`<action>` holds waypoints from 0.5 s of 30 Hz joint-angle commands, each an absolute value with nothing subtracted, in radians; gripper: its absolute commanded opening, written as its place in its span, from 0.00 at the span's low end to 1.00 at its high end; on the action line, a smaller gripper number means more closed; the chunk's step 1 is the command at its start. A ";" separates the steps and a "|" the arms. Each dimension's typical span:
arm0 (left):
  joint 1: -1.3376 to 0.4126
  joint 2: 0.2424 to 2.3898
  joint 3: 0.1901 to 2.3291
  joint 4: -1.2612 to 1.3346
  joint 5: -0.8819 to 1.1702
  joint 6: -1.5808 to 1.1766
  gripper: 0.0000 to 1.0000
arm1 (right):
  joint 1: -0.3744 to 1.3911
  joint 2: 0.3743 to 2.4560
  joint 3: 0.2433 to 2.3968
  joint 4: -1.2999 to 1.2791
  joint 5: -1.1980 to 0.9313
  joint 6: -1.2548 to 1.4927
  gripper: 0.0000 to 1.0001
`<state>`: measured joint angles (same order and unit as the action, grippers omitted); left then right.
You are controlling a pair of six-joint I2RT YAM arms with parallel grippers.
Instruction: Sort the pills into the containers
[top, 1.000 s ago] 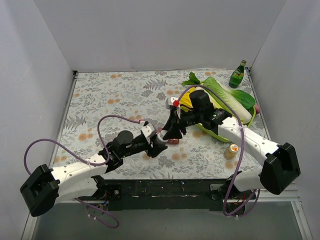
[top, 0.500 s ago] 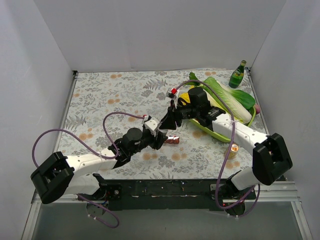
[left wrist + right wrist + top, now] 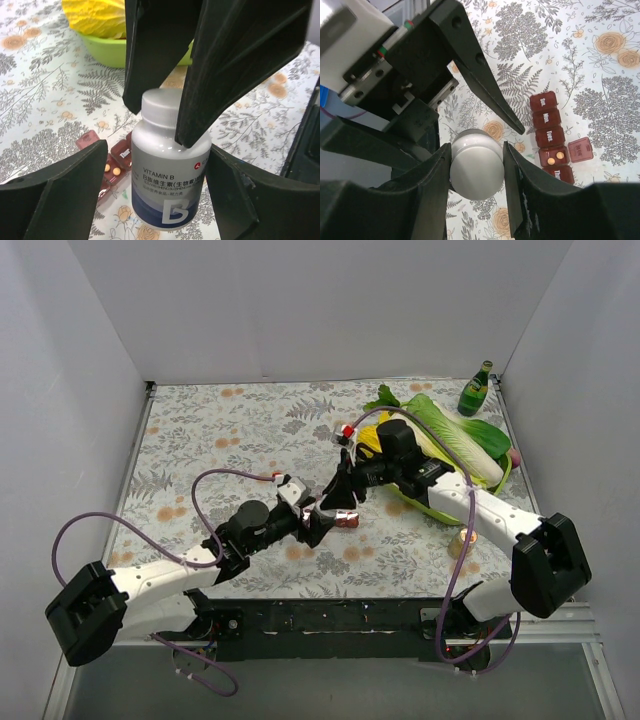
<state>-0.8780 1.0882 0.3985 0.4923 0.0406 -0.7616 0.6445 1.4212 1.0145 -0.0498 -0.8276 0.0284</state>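
Observation:
A white and blue Vitamin B bottle (image 3: 170, 185) is held upright in the air between both grippers, above the containers (image 3: 347, 520). My right gripper (image 3: 476, 147) is shut on the bottle's white cap (image 3: 476, 167) from above. My left gripper (image 3: 157, 146) brackets the bottle's body: its right finger touches, and a gap shows at its left finger (image 3: 75, 190). The containers (image 3: 551, 137) are a dark-red strip labelled by day. One compartment is open and holds two yellow pills (image 3: 555, 156). In the left wrist view the strip (image 3: 112, 167) lies left of the bottle.
A green bowl (image 3: 425, 508) with cabbage and a yellow item sits right of the grippers. A tan-lidded jar (image 3: 466, 538) stands by the right arm. A green glass bottle (image 3: 475, 390) is in the far right corner. White walls enclose the table.
The left arm's elbow rose half a second ago and has dropped back. The right arm has shifted its posture. Both grippers have stayed together at the bottle above the containers.

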 commanded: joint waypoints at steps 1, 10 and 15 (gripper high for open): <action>-0.862 1.029 0.385 0.525 0.069 -0.788 0.77 | 0.641 1.382 0.989 -0.094 -0.891 0.003 0.04; -0.862 0.907 0.383 0.376 0.199 -0.744 0.98 | 0.562 1.309 0.966 -0.213 -0.810 -0.161 0.04; -0.856 0.712 0.413 0.120 0.206 -0.606 0.98 | 0.549 1.214 0.882 -0.359 -0.586 -0.444 0.04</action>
<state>-0.8654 0.8333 0.3862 0.3283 0.1715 -0.7338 0.5545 1.3075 0.9417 -0.2314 -0.7502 -0.1955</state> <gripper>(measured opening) 0.982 0.490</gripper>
